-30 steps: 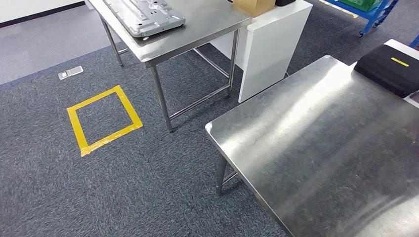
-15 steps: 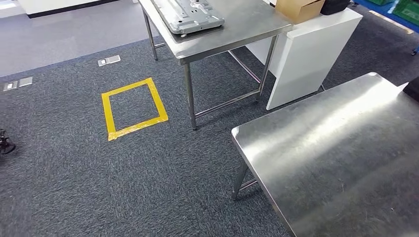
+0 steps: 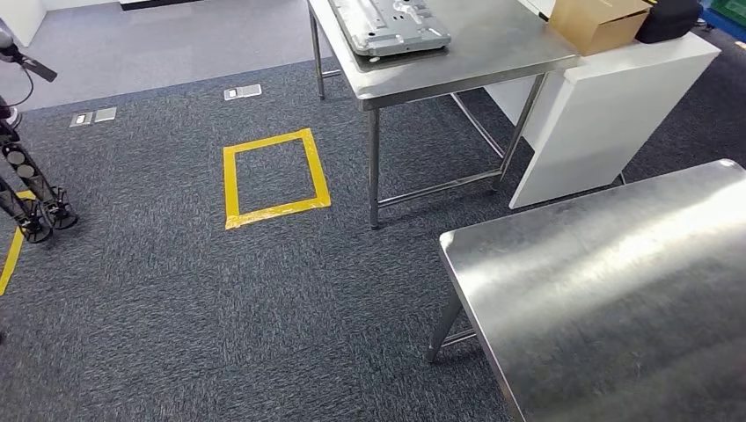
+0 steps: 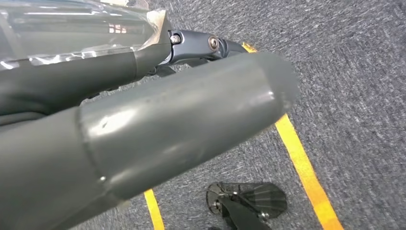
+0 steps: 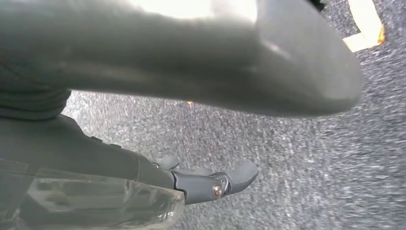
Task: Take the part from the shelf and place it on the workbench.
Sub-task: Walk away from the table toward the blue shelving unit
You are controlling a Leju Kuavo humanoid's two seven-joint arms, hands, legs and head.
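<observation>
Looking down from head height onto dark grey carpet [image 3: 176,334]; showing 2 steel tables standing well apart. Seeing the part [image 3: 391,25], a flat grey metal plate with holes and raised ribs, lying on the far table [image 3: 493,53] at the upper middle, close to that table's front edge and touching nothing else. Seeing the near table [image 3: 616,290] taking up the lower right, its brushed top catching the light. Noticing a white cabinet [image 3: 598,114] standing just beside the far table on its right, carrying a brown cardboard box [image 3: 598,19] and a black bag [image 3: 670,18] side by side. Noticing a square of yellow tape [image 3: 274,178] stuck to the carpet left of the far table's legs; 2 small grey floor sockets [image 3: 242,91] lying beyond it; the legs of a black tripod [image 3: 31,198] standing at the far left beside another yellow strip.

Looking along the left robot hand [image 4: 95,76] from its wrist: hanging above the carpet and yellow tape lines, thick grey thumb and dark fingers [image 4: 215,45] stretching out straight, gripping nothing; something clear and glossy lying against the fingers, too blurred to identify.

Looking along the right robot hand [image 5: 72,143] from its wrist: hanging above blurred carpet, thumb held well apart from the outstretched fingers [image 5: 239,173], carpet showing between them, gripping nothing.
</observation>
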